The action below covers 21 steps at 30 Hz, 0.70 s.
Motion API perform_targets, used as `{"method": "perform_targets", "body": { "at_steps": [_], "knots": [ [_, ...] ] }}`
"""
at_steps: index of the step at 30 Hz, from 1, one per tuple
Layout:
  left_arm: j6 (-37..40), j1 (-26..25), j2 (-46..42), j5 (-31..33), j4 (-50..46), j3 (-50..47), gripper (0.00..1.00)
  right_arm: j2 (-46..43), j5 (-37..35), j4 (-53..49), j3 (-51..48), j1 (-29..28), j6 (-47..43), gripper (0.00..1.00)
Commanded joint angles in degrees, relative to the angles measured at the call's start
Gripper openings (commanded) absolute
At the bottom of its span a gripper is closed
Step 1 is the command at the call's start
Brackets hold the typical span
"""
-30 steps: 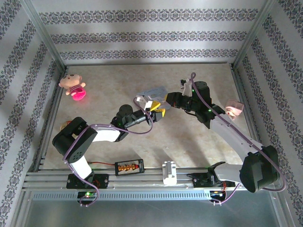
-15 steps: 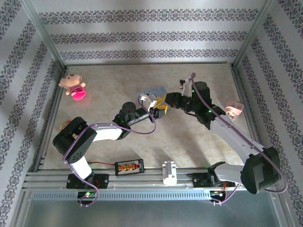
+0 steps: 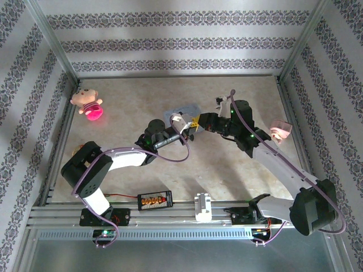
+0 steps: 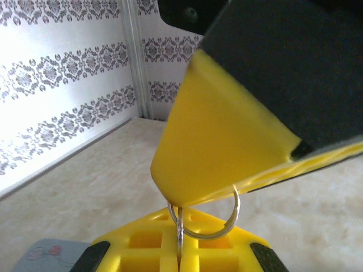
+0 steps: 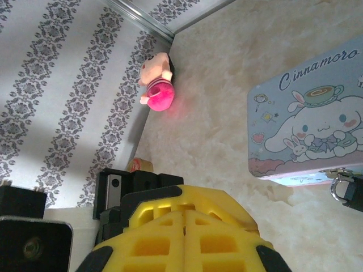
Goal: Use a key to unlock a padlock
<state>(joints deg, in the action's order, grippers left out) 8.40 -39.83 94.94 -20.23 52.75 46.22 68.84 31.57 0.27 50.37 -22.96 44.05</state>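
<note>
While both arms meet above the beige table (image 5: pixel 227 85), the step in hand appears to be passing the thin metal key (image 4: pixel 180 237) between them. The left gripper (image 4: pixel 180 226) has its yellow fingers pressed flat together on that key, with the silver key ring (image 4: pixel 234 209) standing just above them. The right gripper (image 5: pixel 182 195) also has its fingers drawn together. In the left wrist view the ring meets its tip, but whether the right gripper truly clamps the ring cannot be told.

The tiny dark grey metallic padlock (image 5: pixel 340 184) sits right at the near long edge of the pale blue rectangular cartoon tin (image 5: pixel 306 124), beside a dark object. Whether it hangs from the tin or lies loose is unclear.

To do this well, the operator should:
- let only one gripper bear the key at a time, so the ring is not twisted between the two;
- check that enough blade sticks out beyond the left fingers to reach a keyhole;
- part the right fingers slowly and back straight off;
- then use the freed arm to steady the padlock, which looks small enough to slide or tip at a touch.
</note>
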Motion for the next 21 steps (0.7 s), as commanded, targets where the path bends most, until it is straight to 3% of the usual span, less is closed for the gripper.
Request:
{"method": "perform_targets", "body": {
  "at_steps": [1,4,10,14,17,19,21],
  "knots": [
    [15.05,-1.15,-4.13,6.77,-6.08,0.42,0.0,-3.18,1.89,0.3,-0.92,1.35,1.17,0.17],
    [24.35,-2.58,-5.17,13.31,-4.07,-1.19,0.0,-5.22,2.59,-0.01,-1.82,3.01,2.62,0.3],
    [39.17,-4.66,-4.55,15.96,1.69,-3.75,0.0,-8.99,3.65,-1.0,-2.82,4.15,5.37,0.39],
    [51.95,-6.84,-1.83,18.47,6.64,-4.17,0.0,-9.82,3.98,-1.14,-3.21,2.89,7.75,0.39],
    [66.96,-8.31,4.02,20.97,18.08,-4.38,0.0,-9.81,4.2,-1.44,-4.4,2.16,9.18,0.39],
    [74.96,-8.57,8.92,20.71,27.07,-3.74,0.0,-10.04,3.88,-1.46,-5.8,2.04,9.73,0.35],
    [80.07,-8.77,10.83,20.91,27.14,-2.22,0.0,-10.6,3.37,-1.42,-7.13,2.13,10.16,0.32]
  ]
}}
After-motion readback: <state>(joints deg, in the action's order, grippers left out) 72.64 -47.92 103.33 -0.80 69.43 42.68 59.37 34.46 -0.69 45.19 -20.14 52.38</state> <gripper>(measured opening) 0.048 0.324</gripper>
